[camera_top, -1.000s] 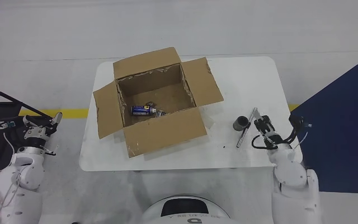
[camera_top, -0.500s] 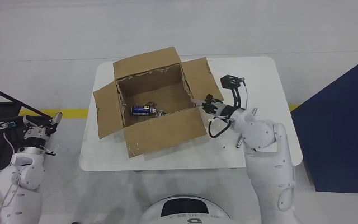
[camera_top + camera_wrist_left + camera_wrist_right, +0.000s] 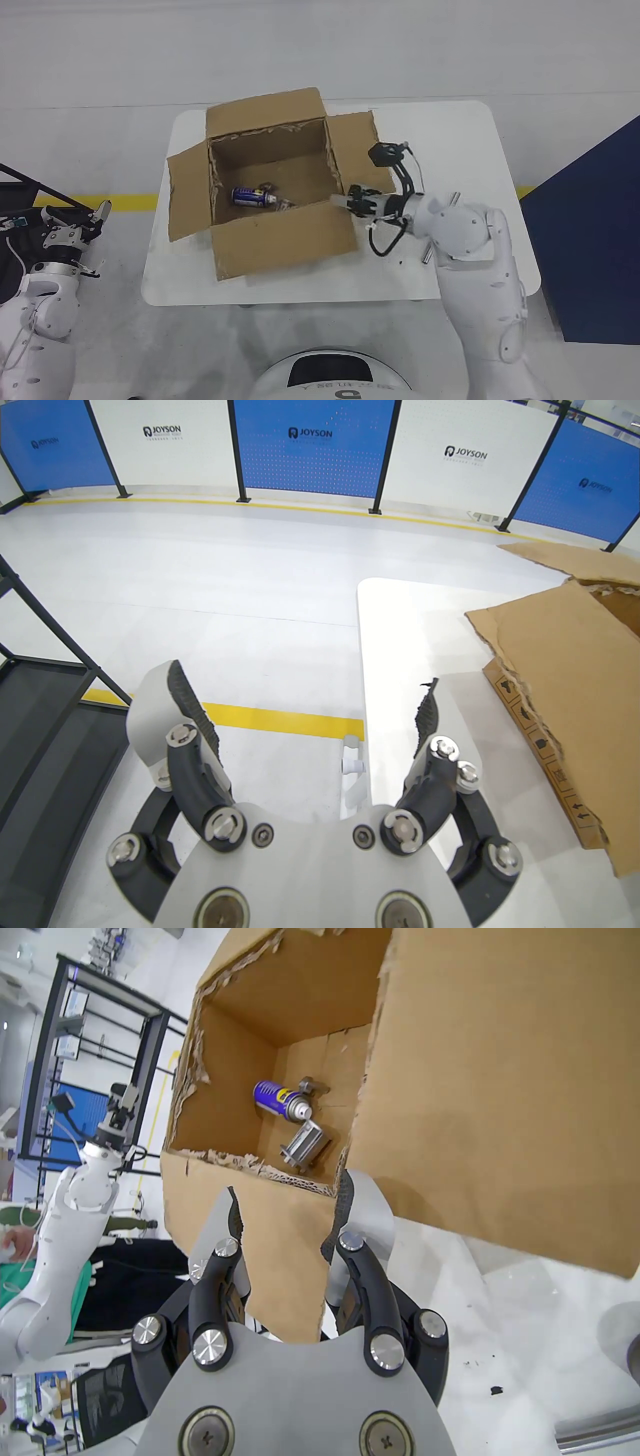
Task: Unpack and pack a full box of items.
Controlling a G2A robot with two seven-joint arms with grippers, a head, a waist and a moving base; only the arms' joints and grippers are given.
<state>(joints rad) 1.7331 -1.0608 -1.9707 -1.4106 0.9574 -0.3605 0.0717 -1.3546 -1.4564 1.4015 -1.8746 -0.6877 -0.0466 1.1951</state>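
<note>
While the left end effector [image 3: 302, 680] hangs beyond the left edge of the surface [image 3: 450, 130], over the floor, with its fingers spread wide and nothing between them, the right end effector [image 3: 348, 200] sits at the near right corner of the cardboard box [image 3: 265, 112]. That box stands toward the left and middle of the surface with its top open and all four flaps unfolded. The near flap [image 3: 285, 240] slopes up toward the robot, and the right flap [image 3: 355, 150] spreads out just behind the right arm. From the right wrist, the end effector's fingers [image 3: 345, 1193] are apart, and the torn end of the near flap lies in the gap between them. I cannot tell whether either pad presses on the cardboard. Down on the box floor lies a blue spray can [image 3: 280, 1099] on its side, its white nozzle end turned toward a ribbed metal part [image 3: 306, 1144] just beside it, close to the near wall. A smaller grey piece [image 3: 311, 1085] lies by the can's nozzle end too. In the left wrist view, the left flap [image 3: 550, 660] sticks out over the surface, well apart from that end effector.
</note>
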